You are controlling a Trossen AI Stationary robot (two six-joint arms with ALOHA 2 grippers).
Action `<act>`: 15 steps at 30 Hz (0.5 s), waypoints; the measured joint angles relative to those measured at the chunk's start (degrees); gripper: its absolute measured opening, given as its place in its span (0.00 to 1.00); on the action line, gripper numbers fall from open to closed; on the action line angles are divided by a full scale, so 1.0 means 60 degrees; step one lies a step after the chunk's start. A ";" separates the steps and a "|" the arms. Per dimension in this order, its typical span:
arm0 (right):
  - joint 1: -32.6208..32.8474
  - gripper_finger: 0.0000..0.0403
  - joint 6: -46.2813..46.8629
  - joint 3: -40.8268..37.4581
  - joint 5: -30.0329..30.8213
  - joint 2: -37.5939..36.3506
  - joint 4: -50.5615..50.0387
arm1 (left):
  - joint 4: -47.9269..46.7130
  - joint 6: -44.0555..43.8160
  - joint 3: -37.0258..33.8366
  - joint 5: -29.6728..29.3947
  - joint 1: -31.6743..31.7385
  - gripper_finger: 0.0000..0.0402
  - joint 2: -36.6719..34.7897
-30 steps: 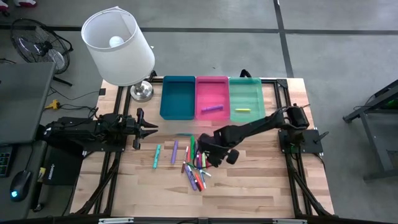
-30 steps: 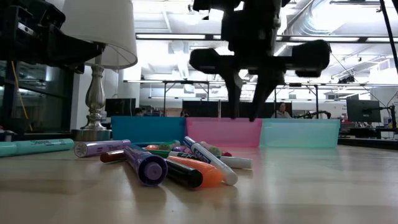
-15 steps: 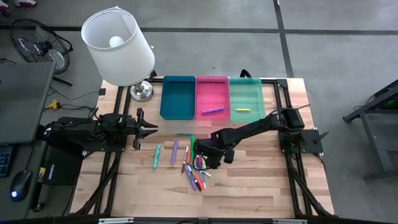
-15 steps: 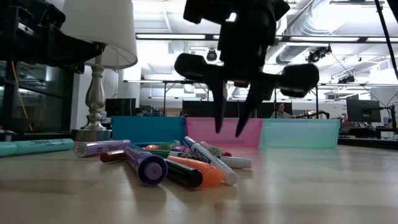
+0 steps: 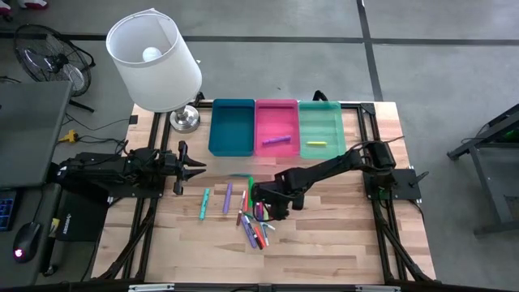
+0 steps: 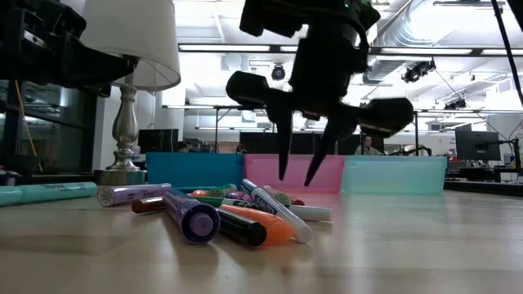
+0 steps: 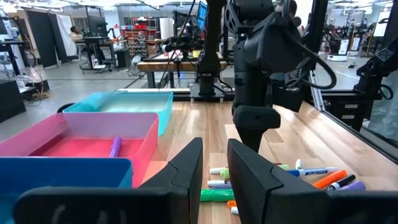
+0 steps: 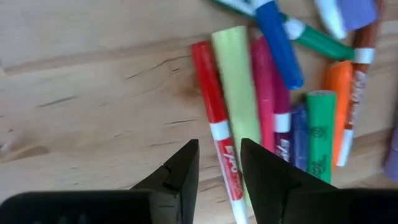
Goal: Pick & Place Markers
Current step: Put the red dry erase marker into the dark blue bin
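Several markers (image 5: pixel 253 219) lie in a loose pile on the wooden table, resting on their sides; a teal one (image 5: pixel 204 203) and a purple one (image 5: pixel 228 197) lie apart to the left. My right gripper (image 6: pixel 296 178) hangs open above the pile, fingers pointing steeply down and touching nothing. In the right wrist view my right gripper (image 8: pixel 217 152) stands over a red marker (image 8: pixel 213 118), with a yellow-green marker (image 8: pixel 236 81) beside it. My left gripper (image 7: pixel 214 152) waits level at the table's left, its fingers a narrow gap apart, nothing between them.
Blue (image 5: pixel 232 126), pink (image 5: pixel 276 122) and green (image 5: pixel 319 123) trays stand side by side at the far edge; the pink one holds a purple marker (image 5: pixel 276 141), the green one a yellow marker (image 5: pixel 315 143). A lamp (image 5: pixel 154 61) stands at the far left.
My right gripper has sunk toward the marker pile and shifted a little toward the table's left, rolling about its own pointing line as it went. Its fingers have stayed the same distance apart. The markers have not moved.
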 joint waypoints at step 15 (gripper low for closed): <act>-0.0083 0.27 -0.0470 -0.0108 0.0265 0.0330 0.0409 | 0.0004 0.0000 0.0000 -0.0004 0.0004 0.18 -0.0001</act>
